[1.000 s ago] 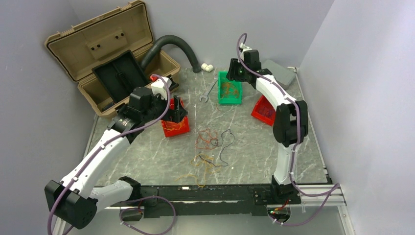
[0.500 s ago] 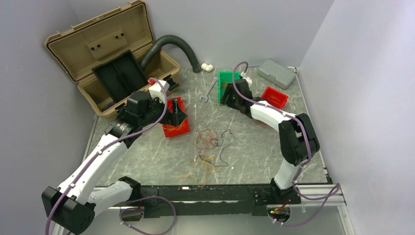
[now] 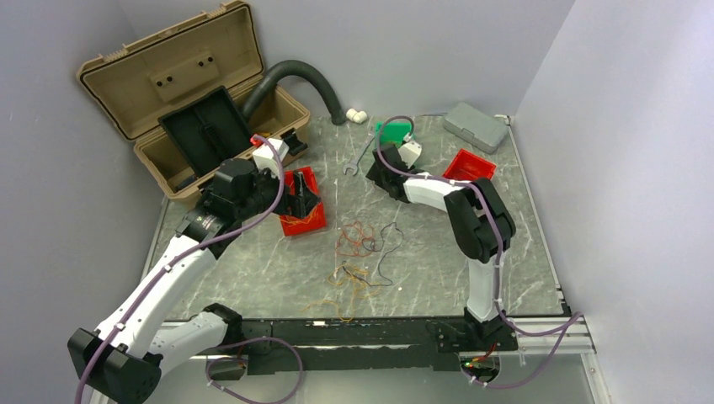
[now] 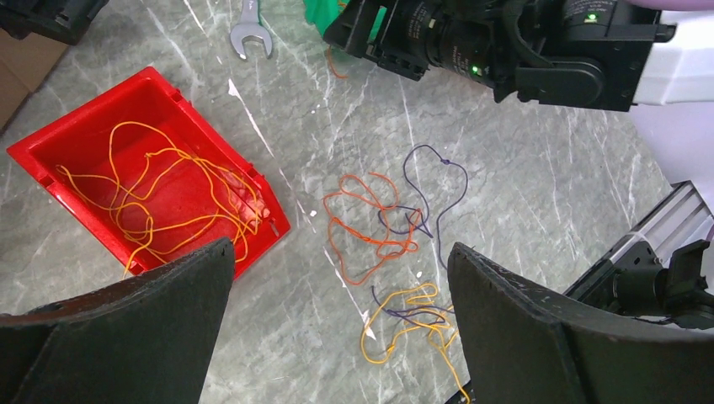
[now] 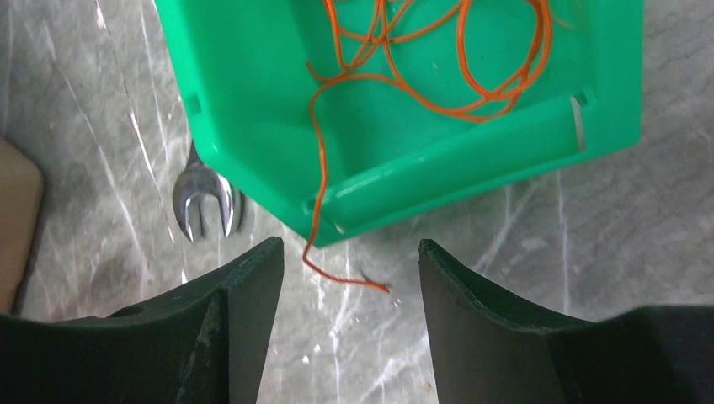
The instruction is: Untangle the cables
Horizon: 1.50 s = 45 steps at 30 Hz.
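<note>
Loose cables lie mid-table: an orange one, a dark one and a yellow one. More yellow cables lie in a red bin. Orange cables lie in a green bin; one strand hangs over its rim onto the table. My left gripper is open and empty, above the red bin's near edge. My right gripper is open and empty, low in front of the green bin, around that strand's end.
A wrench lies left of the green bin. An open tan toolbox and a dark hose stand at the back left. A second red bin and a grey box are at the back right.
My right arm has swung down and left, from high over the green bin to low in front of it. My left arm shifted slightly.
</note>
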Each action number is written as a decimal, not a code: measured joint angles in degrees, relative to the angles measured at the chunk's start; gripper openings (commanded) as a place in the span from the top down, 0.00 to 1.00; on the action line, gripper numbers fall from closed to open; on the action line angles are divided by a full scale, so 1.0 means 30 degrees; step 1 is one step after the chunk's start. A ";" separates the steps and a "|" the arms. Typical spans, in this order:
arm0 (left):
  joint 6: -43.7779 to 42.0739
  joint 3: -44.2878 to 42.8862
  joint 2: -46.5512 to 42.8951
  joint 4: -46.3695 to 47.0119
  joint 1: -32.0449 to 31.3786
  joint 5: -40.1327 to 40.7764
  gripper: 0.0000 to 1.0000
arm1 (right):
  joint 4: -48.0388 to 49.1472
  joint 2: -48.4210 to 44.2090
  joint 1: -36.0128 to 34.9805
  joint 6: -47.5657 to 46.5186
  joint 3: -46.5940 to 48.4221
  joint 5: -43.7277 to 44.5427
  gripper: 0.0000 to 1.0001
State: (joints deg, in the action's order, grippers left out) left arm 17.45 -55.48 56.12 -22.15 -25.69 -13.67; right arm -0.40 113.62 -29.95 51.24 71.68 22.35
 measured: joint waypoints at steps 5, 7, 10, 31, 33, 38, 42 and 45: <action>-0.0189 0.0000 0.0000 -0.0022 0.0000 0.0022 0.01 | -0.0044 0.0903 -0.0087 0.0306 0.1275 0.0845 0.41; -0.0291 0.0000 0.0000 -0.0029 0.0000 0.0073 0.01 | -0.0051 0.1093 -0.0087 0.0386 0.1719 0.1049 0.47; -0.0466 0.0000 0.0000 -0.0051 0.0000 0.0182 0.01 | -0.0029 0.1173 -0.0131 0.0532 0.2084 0.1253 0.57; -0.0612 0.0000 0.0335 -0.0087 0.0000 0.0291 0.01 | -0.0408 0.0488 0.0036 0.0386 0.2004 0.0933 1.00; -0.0634 0.0000 0.0335 -0.0109 0.0000 0.0328 0.01 | -0.0342 0.0153 0.0175 0.0277 0.1872 0.0816 1.00; -0.0648 0.0000 0.0328 -0.0160 0.0000 0.0350 0.01 | -0.0080 -0.0335 0.0729 -0.0087 0.1800 0.0350 1.00; -0.0685 0.0000 0.0313 -0.0306 0.0000 0.0364 0.01 | 0.0233 -0.0379 0.1654 -0.0699 0.1851 -0.0663 1.00; -0.0736 0.0000 0.0270 -0.0466 0.0000 0.0372 0.01 | 0.0109 -0.0015 0.2652 -0.1326 0.2710 -0.1902 1.00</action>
State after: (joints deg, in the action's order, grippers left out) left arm 15.25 -55.48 56.93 -23.55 -25.69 -12.56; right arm -0.08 113.58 -22.00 47.27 79.81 16.64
